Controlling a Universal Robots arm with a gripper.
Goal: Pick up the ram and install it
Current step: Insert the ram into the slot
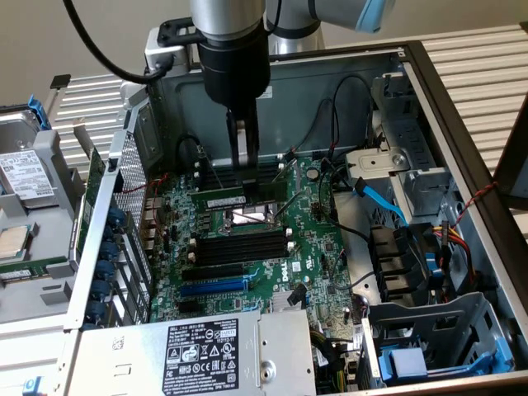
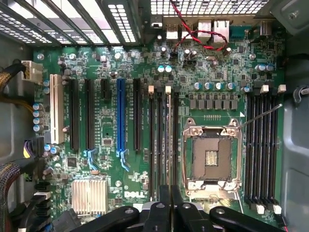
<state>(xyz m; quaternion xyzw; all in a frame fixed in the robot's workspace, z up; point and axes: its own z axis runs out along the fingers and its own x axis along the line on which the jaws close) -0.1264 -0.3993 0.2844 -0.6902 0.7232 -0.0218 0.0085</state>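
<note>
The ram (image 1: 218,200) is pinched edgewise between the pressed-together fingers of the gripper (image 1: 247,191), at eleven o'clock of the open CPU socket (image 1: 247,219) (exterior view), whose pins could be bent by a slipped or skewed stick.

Robotics lab or computer workshop, opened desktop tower (image 1: 313,74), exposed motherboard (image 2: 145,63), loose hard drive (image 1: 23,169), robot arm (image 1: 235,49) overhead.
</note>
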